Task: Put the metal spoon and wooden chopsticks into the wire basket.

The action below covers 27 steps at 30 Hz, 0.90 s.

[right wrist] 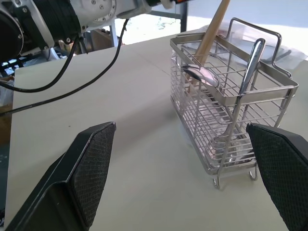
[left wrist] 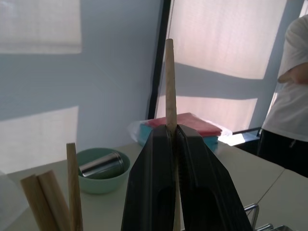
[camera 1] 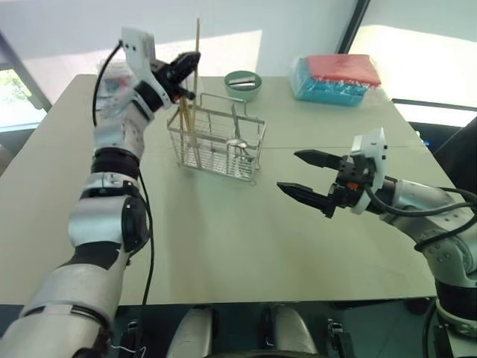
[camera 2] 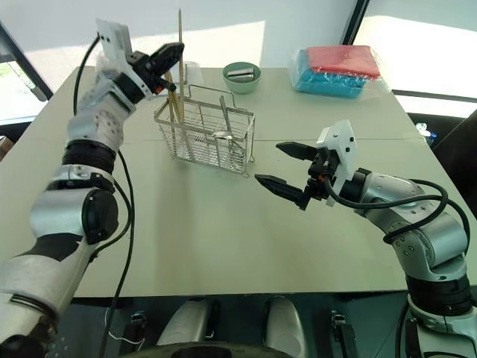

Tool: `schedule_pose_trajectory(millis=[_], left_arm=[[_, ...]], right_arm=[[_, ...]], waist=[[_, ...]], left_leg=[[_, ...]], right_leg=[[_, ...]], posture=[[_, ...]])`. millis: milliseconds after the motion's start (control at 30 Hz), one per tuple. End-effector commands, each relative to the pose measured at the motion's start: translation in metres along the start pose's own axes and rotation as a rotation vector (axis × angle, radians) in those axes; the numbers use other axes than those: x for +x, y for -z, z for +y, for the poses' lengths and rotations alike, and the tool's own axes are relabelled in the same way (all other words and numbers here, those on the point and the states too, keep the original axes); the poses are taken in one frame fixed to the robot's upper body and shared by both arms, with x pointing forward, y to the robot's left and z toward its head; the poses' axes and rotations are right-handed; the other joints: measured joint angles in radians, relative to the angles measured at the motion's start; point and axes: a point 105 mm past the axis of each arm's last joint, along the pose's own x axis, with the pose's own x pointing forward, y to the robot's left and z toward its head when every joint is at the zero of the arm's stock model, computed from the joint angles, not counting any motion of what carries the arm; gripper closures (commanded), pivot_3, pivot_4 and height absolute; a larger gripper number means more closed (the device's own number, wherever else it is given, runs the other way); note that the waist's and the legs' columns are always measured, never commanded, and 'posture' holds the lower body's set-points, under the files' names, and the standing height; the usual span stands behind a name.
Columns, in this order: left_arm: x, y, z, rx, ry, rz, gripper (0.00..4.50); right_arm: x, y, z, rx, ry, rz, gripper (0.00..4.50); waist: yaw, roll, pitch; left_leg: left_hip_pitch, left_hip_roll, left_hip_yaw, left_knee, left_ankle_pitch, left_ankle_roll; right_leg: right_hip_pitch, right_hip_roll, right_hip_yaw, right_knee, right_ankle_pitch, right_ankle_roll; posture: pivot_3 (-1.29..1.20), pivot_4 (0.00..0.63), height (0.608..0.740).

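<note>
A: Right gripper [camera 1: 304, 176] is hovering over the table [camera 1: 223, 239] near the wire basket [camera 1: 216, 145], fingers spread wide, gripping nothing.

B: Left gripper [camera 1: 188, 68] is pinching one upright chopstick [camera 1: 197, 52] above the basket; other wooden chopsticks [camera 1: 182, 112] and the metal spoon [right wrist: 202, 74] are sitting inside.

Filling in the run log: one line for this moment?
left gripper: shut on chopstick, upright above wire basket | right gripper: open, empty | in basket: metal spoon, other chopsticks
</note>
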Motion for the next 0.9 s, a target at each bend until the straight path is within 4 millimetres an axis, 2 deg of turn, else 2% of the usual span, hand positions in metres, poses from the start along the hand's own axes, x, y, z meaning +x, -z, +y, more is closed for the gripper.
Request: schedule_pose_trajectory(millis=[33,167,233,400,467,567,700,767,900], left_arm=[[-0.001,-0.016,-0.001,0.024,0.0,-0.065,3.07],[-0.007,-0.02,-0.003,0.032,0.01,-0.071,1.02],[-0.012,-0.023,-0.01,0.035,0.068,-0.05,0.07],[-0.036,-0.059,-0.024,0.159,0.157,-0.029,0.07],[-0.055,-0.074,-0.026,0.216,0.187,0.02,0.07],[-0.098,-0.089,-0.024,0.325,0.22,0.151,0.07],[-0.152,-0.096,-0.015,0.401,0.177,0.323,0.07],[-0.173,-0.095,-0.011,0.408,0.133,0.377,0.07],[-0.193,-0.09,-0.011,0.411,0.081,0.418,0.07]], right_arm=[[-0.003,-0.015,-0.001,-0.039,0.008,-0.044,0.0],[-0.001,-0.014,-0.003,-0.037,0.01,-0.043,0.0],[0.0,-0.014,-0.004,-0.037,0.011,-0.043,0.0],[0.001,-0.014,-0.011,-0.056,0.014,-0.033,0.0],[-0.002,-0.015,-0.017,-0.073,0.025,-0.023,0.0],[-0.007,-0.019,-0.027,-0.092,0.038,-0.016,0.0],[-0.011,-0.02,-0.035,-0.103,0.049,-0.01,0.0],[-0.012,-0.019,-0.037,-0.104,0.049,-0.009,0.0],[-0.009,-0.018,-0.037,-0.104,0.039,-0.009,0.0]], waist=[[0.0,0.0,0.0],[0.0,0.0,0.0],[-0.001,0.0,0.0],[-0.007,0.0,0.0],[-0.011,0.001,0.0],[-0.026,0.003,0.0],[-0.026,0.004,0.001],[-0.023,0.004,0.001],[-0.005,0.004,0.001]], left_leg=[[0.0,0.0,0.0,0.0,0.0,0.0],[0.0,0.0,0.0,0.0,0.0,0.0],[0.0,0.0,0.0,0.0,0.0,0.0],[0.0,0.0,0.0,0.0,0.0,0.0],[0.0,0.0,0.0,-0.001,0.0,-0.001],[0.001,0.0,0.0,-0.002,0.0,-0.001],[0.002,0.001,0.001,-0.003,0.0,-0.001],[0.002,0.001,0.0,-0.003,0.0,-0.001],[0.002,0.001,0.0,-0.002,0.0,-0.001]], right_leg=[[0.0,0.0,0.0,0.0,0.0,0.0],[0.0,0.0,0.0,0.0,0.0,0.0],[0.0,0.0,0.0,0.0,0.0,0.0],[0.0,0.0,0.001,0.0,0.0,0.0],[-0.001,0.0,0.001,0.0,0.0,0.0],[-0.001,0.0,0.002,0.0,0.0,-0.001],[-0.001,0.0,0.002,0.0,0.0,-0.001],[-0.001,0.0,0.002,0.0,0.0,-0.001],[-0.003,-0.002,0.001,-0.002,-0.002,-0.004]], posture=[[0.0,0.15,0.667],[0.0,0.15,0.667],[0.0,0.15,0.667],[0.0,0.15,0.667],[0.0,0.15,0.667],[0.0,0.15,0.667],[0.0,0.15,0.667],[0.0,0.15,0.667],[0.0,0.15,0.667]])
